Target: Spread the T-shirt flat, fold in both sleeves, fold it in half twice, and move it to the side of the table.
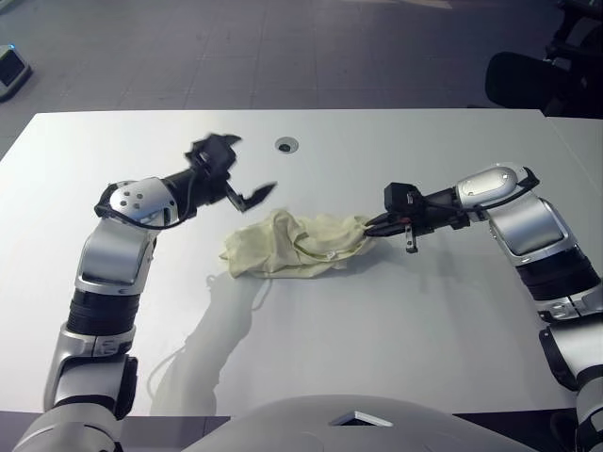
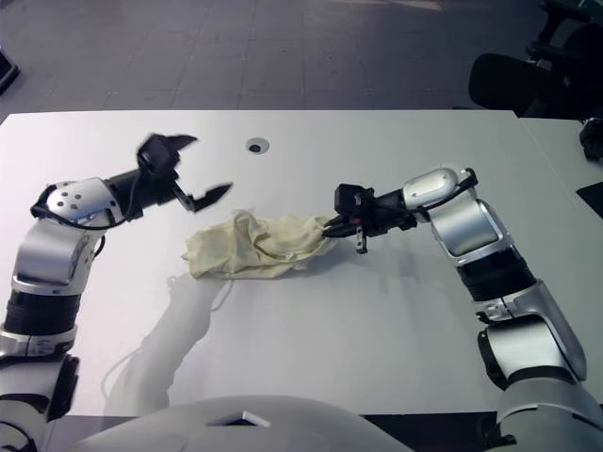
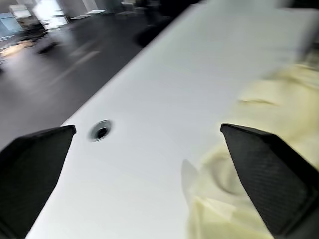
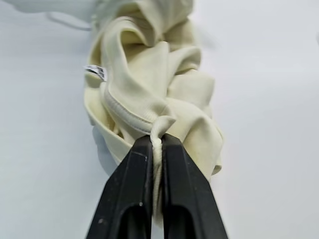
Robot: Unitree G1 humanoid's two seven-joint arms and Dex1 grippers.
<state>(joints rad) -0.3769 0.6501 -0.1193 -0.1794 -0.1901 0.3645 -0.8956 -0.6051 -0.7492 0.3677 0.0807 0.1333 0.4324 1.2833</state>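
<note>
Head cams: T-shirt (image 1: 292,245) is a crumpled cream heap near mid-table (image 1: 424,320), not spread and with nothing folded. At the heap's right end the right gripper (image 1: 369,226) sits low, pinched onto a bunch of fabric. Just behind the heap's left end the left gripper (image 1: 254,163) hangs above the surface, splayed wide, empty and clear of the cloth. Farther back is a round cable hole (image 1: 286,145), apart from the shirt.

Left wrist cam: the left gripper (image 3: 148,129) has both black fingers (image 3: 269,174) far apart, with bare table (image 3: 164,74) between them. The T-shirt (image 3: 259,99) lies below and beside one finger; can't tell if they touch. The cable hole (image 3: 101,131) is near the other finger.

Right wrist cam: the right gripper (image 4: 157,142) has its fingers (image 4: 129,189) almost together, clamping a thin fold of the T-shirt (image 4: 149,74) edge. The rest of the shirt bunches beyond the tips, resting on the table (image 4: 269,99). A stitched seam (image 4: 127,112) and a small label (image 4: 97,72) show on the heap.
</note>
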